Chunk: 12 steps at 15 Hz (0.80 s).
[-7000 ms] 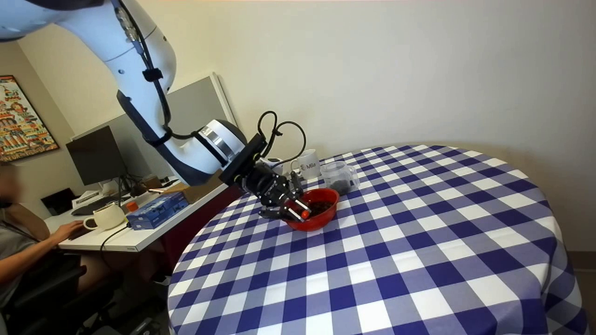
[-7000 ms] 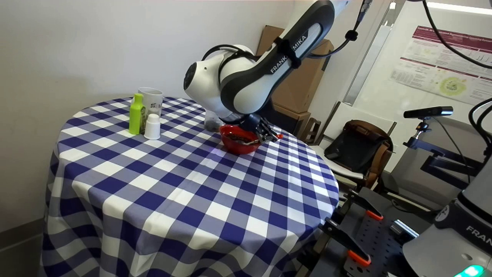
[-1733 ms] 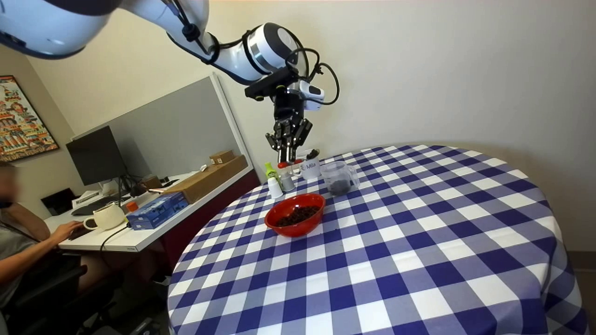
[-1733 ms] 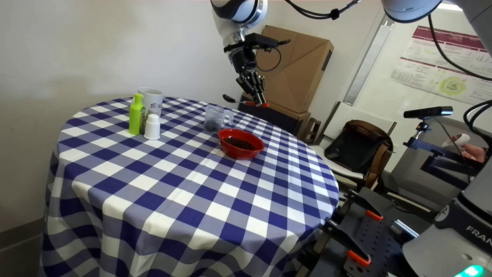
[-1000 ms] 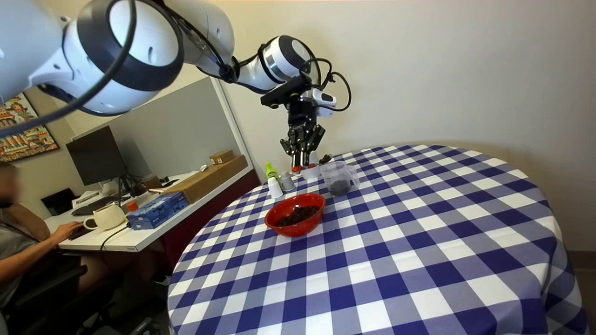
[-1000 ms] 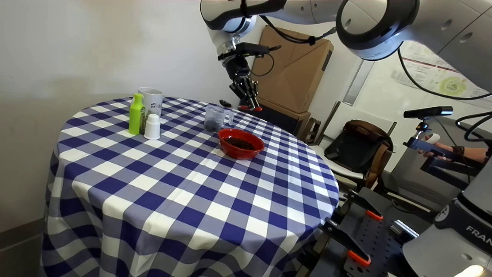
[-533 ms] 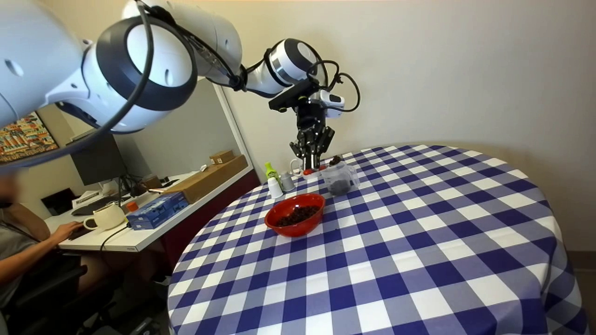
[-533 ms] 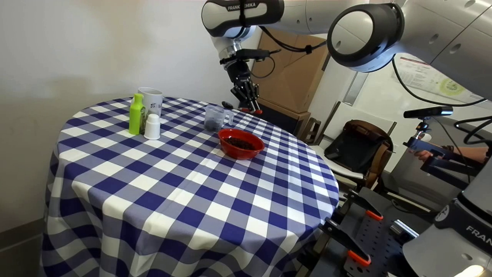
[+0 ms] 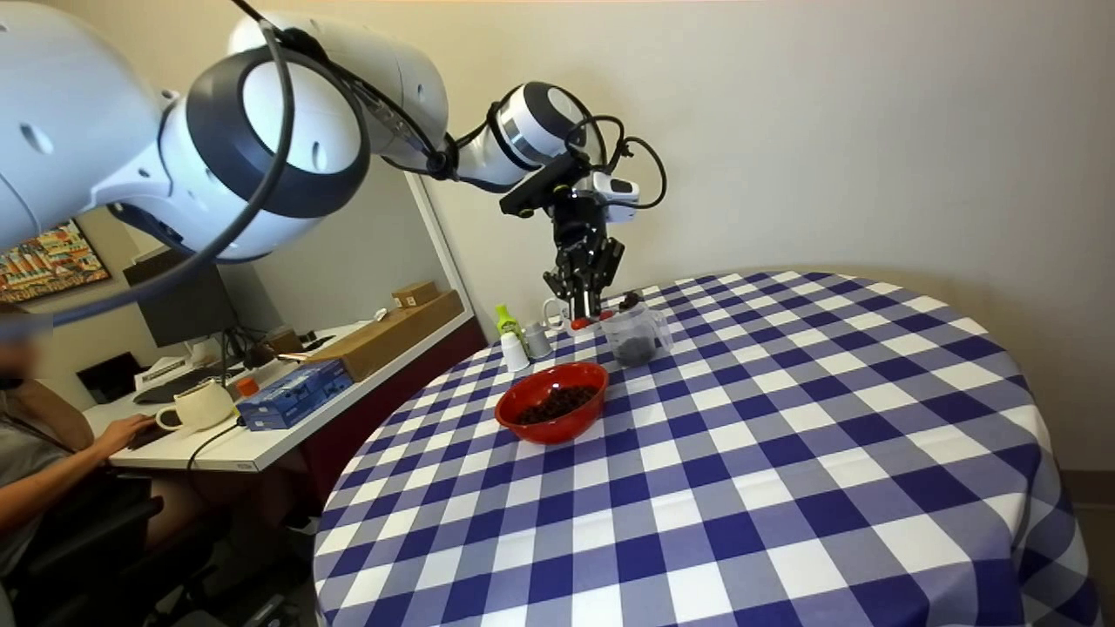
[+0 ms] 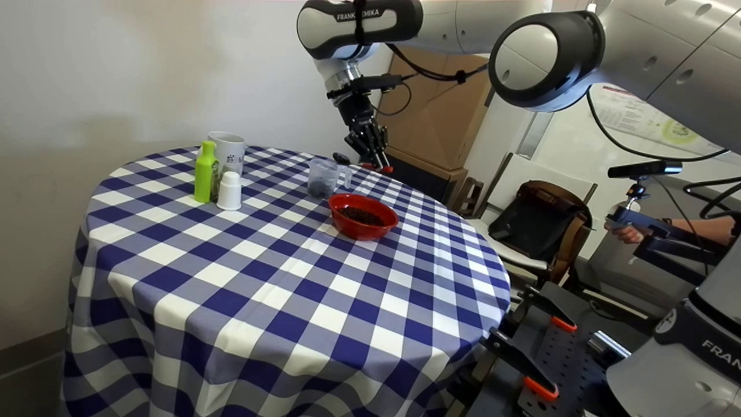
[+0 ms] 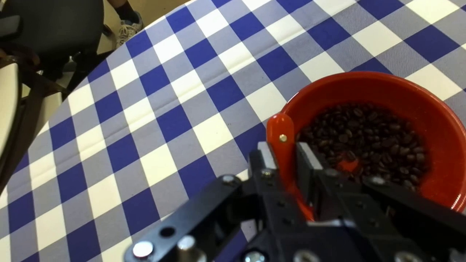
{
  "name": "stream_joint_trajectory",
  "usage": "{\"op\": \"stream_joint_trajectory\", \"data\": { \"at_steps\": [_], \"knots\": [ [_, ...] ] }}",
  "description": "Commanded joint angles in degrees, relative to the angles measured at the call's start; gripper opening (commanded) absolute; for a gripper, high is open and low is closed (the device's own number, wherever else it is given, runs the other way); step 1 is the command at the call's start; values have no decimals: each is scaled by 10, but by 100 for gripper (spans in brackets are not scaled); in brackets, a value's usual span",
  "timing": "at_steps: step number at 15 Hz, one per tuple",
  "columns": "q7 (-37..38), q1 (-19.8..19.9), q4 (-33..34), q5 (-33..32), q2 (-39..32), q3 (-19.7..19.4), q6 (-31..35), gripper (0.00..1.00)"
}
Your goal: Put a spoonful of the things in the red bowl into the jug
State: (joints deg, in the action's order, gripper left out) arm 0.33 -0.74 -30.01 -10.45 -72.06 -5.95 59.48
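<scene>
My gripper point(image 9: 585, 312) is shut on the red handle of a spoon point(image 11: 280, 127); its fingers also show in an exterior view point(image 10: 380, 164) and the wrist view point(image 11: 285, 154). The spoon's head point(image 9: 629, 300) carries a dark heap and is level with the top of the clear jug point(image 9: 636, 335); exact overlap is unclear. In the wrist view the head is hidden. The jug point(image 10: 322, 178) stands upright with dark contents at its bottom. The red bowl point(image 9: 557, 432) sits in front, also in the other views point(image 10: 362, 231) point(image 11: 378, 78), holding dark coffee beans point(image 11: 364, 134).
A white mug point(image 10: 227, 152), a green bottle point(image 10: 206, 174) and a white shaker point(image 10: 230, 192) stand together on the checkered table point(image 10: 278, 295). A wall is behind the table. A person sits at a desk point(image 9: 209, 444) beside it.
Seven seconds ago the spoon was in the red bowl. It has since been lifted and carried to the jug, and the bowl shifted slightly. In the last half second the gripper barely moved.
</scene>
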Motion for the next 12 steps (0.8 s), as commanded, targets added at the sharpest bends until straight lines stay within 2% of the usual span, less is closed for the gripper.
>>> {"op": "stream_joint_trajectory", "data": {
  "at_steps": [1,12],
  "knots": [
    [15,-18,32,-21,-20,-16,6,5],
    [43,-58,35,-80,-33,-47,65,5]
  ]
}}
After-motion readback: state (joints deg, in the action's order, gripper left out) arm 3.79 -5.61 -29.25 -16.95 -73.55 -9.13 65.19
